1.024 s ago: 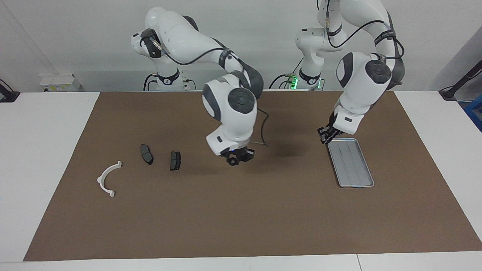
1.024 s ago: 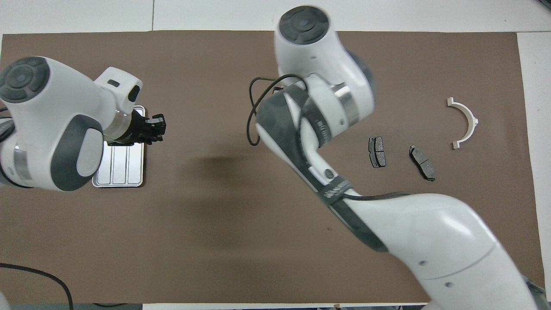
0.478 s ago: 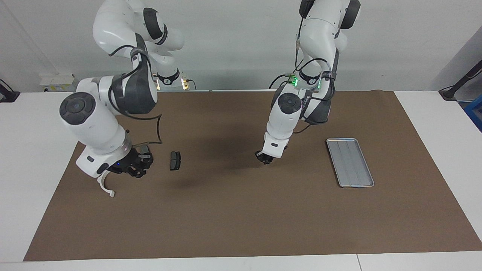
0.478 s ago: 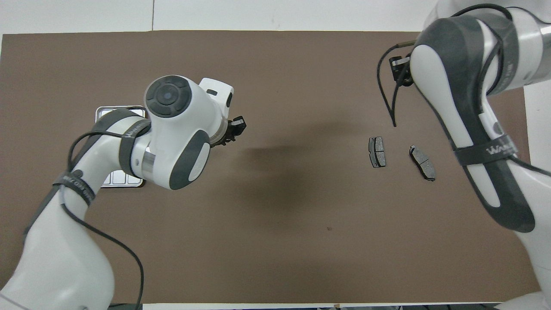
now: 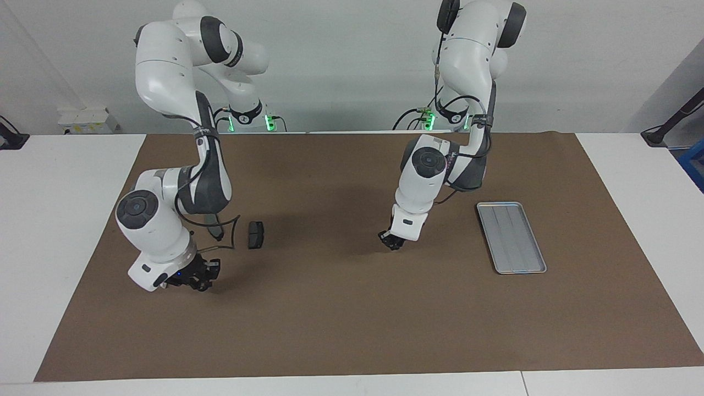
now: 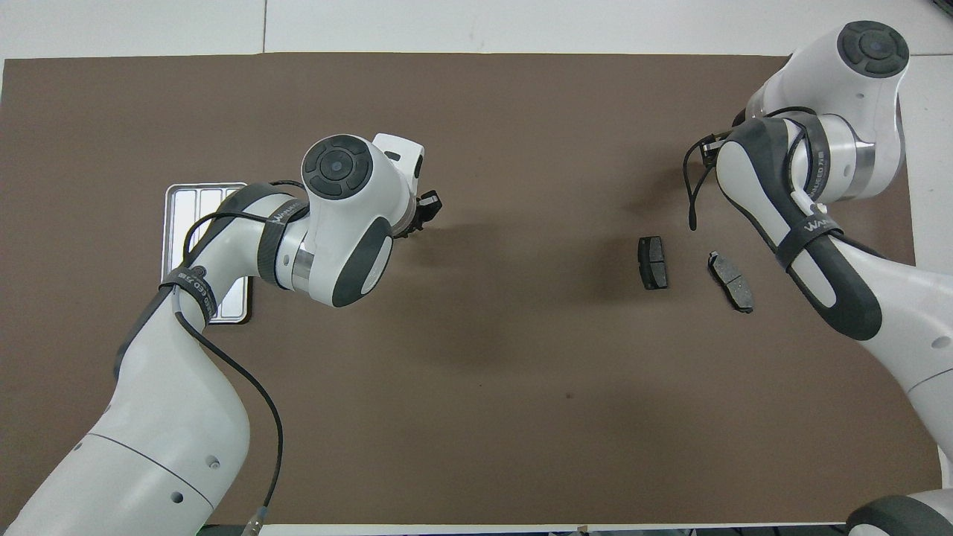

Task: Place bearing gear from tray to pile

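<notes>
The silver-grey ribbed tray (image 5: 511, 237) lies toward the left arm's end of the table with nothing in it; in the overhead view (image 6: 195, 195) the left arm covers part of it. My left gripper (image 5: 393, 242) hangs low over the bare mat beside the tray and also shows in the overhead view (image 6: 426, 212). My right gripper (image 5: 195, 278) is low over the mat at the pile. One dark brake pad (image 5: 256, 235) (image 6: 653, 262) lies in the open. The second brake pad (image 6: 731, 281) is half hidden in the facing view. The white arc and the bearing gear are hidden by the right arm.
A brown mat (image 5: 352, 319) covers most of the white table (image 5: 55, 220). A small white box (image 5: 82, 120) sits at the table's edge nearest the robots, at the right arm's end. A loose black cable (image 5: 228, 231) hangs from the right arm's wrist.
My right gripper has swung from mid-table to the pile and come down close to the mat. My left gripper has moved off the tray toward the middle and lowered.
</notes>
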Available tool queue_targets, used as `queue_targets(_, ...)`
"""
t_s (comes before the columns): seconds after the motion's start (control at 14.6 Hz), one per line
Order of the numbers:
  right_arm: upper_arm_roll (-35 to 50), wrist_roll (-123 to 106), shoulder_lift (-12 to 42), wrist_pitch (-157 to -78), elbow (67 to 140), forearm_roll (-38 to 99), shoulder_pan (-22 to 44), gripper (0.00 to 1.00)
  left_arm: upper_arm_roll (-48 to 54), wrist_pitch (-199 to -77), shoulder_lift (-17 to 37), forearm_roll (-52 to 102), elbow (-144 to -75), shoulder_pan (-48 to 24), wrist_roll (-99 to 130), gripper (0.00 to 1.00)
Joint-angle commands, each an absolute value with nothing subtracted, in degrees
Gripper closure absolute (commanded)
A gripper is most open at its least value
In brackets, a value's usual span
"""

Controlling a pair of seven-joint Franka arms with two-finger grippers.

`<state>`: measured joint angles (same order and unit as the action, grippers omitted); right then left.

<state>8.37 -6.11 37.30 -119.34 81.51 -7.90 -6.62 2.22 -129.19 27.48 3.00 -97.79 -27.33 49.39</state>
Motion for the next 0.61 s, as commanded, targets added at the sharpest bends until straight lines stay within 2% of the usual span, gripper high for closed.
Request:
queue_targets(0.0,9.3,-7.0,37.0,-121.5,83.0,-9.0,-7.5,1.00,2.3,-133.0,26.7,1.1,-101.6,-27.0,50.0,0.96)
queue_targets(0.14,9.3,-6.9,37.6,-124.4,84.5,-9.0,-7.5,1.00,2.2,-133.9,26.5,1.1,-102.8,-27.0,50.0,0.95)
queue_targets(0.27,9.3,-6.7,37.4,-127.8,87.2,-8.9,-7.6,1.00,1.8,-134.0,26.5,1.1,-102.9,-27.0,50.0,0.89)
queue_targets(0.34,9.3,-6.4,37.4,-127.9,87.4,-8.8,-7.6,1.00,1.8,-133.9,26.4,1.1,-102.9,-27.0,50.0,0.73)
queue_targets(0.41,9.3,-6.0,37.3,-127.7,87.4,-8.8,-7.5,1.00,1.5,-133.0,26.3,1.0,-102.7,-27.0,50.0,0.01)
queue_targets(0.48,9.3,-5.8,37.2,-127.3,87.3,-8.8,-7.5,0.77,0.3,-130.6,26.3,0.3,-101.7,-27.1,49.7,0.00)
queue_targets(0.55,9.3,-5.7,37.0,-126.8,87.2,-8.8,-7.4,0.01,-0.3,-127.6,25.9,-1.2,-99.9,-27.0,49.5,0.00)
